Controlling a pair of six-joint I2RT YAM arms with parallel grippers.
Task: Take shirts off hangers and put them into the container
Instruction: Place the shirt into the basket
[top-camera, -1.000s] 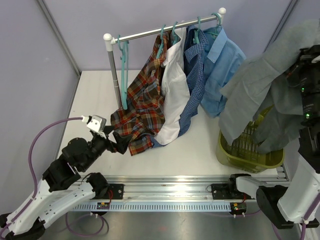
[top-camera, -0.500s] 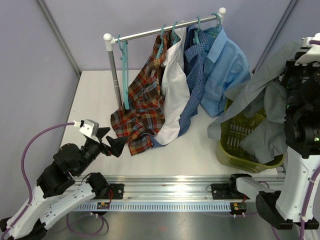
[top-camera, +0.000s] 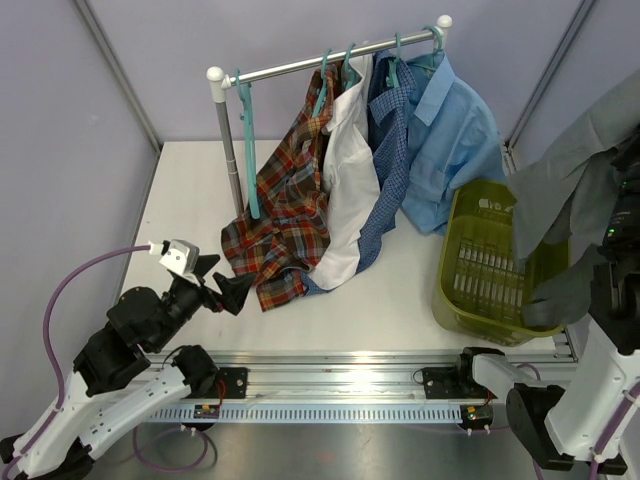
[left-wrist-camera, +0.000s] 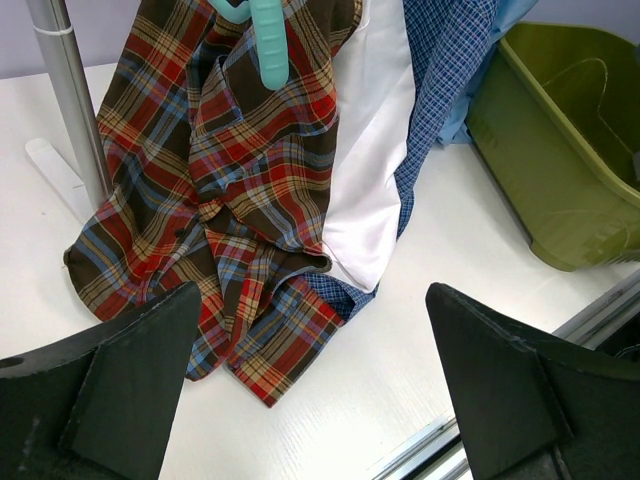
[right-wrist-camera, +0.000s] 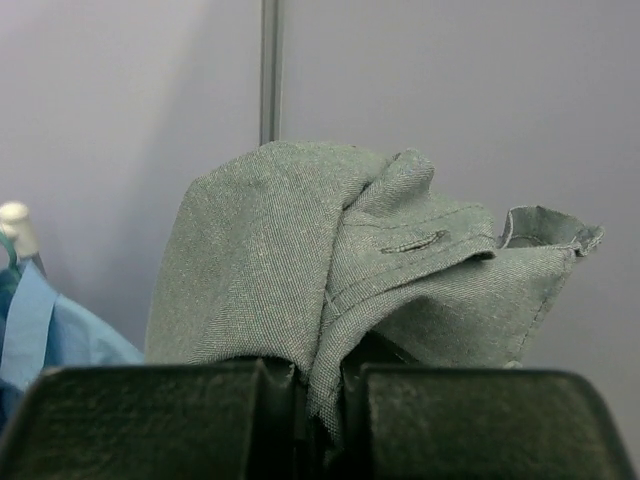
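My right gripper (right-wrist-camera: 320, 385) is shut on a fold of the grey shirt (right-wrist-camera: 330, 260). That shirt (top-camera: 570, 195) hangs at the far right, and its lower end drapes over the right rim of the olive-green container (top-camera: 455, 290). On the rail hang the red plaid (top-camera: 290, 200), white (top-camera: 350, 190), dark blue check (top-camera: 390, 160) and light blue (top-camera: 450, 140) shirts, on teal hangers (top-camera: 322, 85). One bare hanger (top-camera: 247, 150) hangs at the rail's left end. My left gripper (top-camera: 225, 280) stands open just short of the plaid hem (left-wrist-camera: 250, 350), holding nothing.
The silver rail (top-camera: 300, 66) with white ball ends stands on a post (top-camera: 230, 150) at the back left. An aluminium track (top-camera: 350, 385) runs along the table's near edge. Purple walls close in on both sides and behind.
My right arm has swung right with the grey shirt, uncovering the container's inside. My left gripper pulled back a little from the plaid shirt, then held still.
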